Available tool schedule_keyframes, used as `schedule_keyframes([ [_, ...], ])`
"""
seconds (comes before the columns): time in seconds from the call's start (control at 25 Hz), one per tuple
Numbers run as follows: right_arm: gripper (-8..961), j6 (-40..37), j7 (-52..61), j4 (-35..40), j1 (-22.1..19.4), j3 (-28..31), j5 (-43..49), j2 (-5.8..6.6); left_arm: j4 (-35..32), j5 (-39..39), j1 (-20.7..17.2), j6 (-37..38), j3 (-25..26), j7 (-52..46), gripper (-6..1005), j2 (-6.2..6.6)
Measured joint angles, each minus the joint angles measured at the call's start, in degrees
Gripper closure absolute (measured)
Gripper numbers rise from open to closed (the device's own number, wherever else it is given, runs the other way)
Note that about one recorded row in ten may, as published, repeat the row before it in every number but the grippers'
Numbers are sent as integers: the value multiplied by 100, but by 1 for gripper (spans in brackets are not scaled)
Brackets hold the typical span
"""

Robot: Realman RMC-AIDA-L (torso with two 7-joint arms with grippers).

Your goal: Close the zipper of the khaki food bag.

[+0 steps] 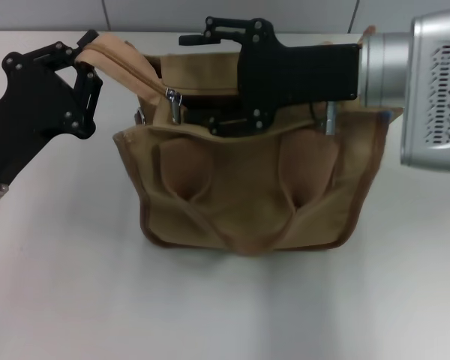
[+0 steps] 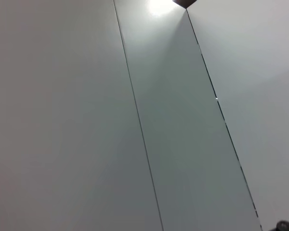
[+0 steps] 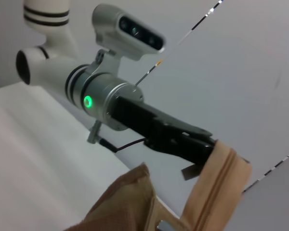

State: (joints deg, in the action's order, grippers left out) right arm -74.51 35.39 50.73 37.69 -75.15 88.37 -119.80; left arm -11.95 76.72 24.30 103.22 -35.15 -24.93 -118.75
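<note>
Black screw-studded pincers point(image 1: 67, 82), silver wrists, green indicator light point(image 3: 88, 101).

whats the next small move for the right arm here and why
Probably ease the right gripper toward the silver pull tab: the left gripper holds the zipper end taut, the khaki food bag gapes open, and the tab seems ungrasped.

I see the bag point(image 1: 247, 191) standing mid-table point(image 1: 75, 300), handle straps point(image 1: 244, 225) on its near side, my left gripper point(image 1: 86, 56) pinching the zipper point(image 1: 124, 64) end at its far left, my right gripper point(image 1: 210, 79) over its top, near the pull tab point(image 1: 173, 101).
</note>
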Motion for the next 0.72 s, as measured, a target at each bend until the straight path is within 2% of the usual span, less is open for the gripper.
schedule_keyframes([
  [0.24,165,142,-181,173,-60,-289,-47,-4,-4,1,61,9,0,-63,970,1],
  [0.48,165,373,-268,650,-296,-728,-124,-8,-9,1,115,32,-1,-74,970,-5],
  [0.72,165,625,-937,694,-529,-1096,-764,-8,-10,1,160,123,0,-104,970,-7],
])
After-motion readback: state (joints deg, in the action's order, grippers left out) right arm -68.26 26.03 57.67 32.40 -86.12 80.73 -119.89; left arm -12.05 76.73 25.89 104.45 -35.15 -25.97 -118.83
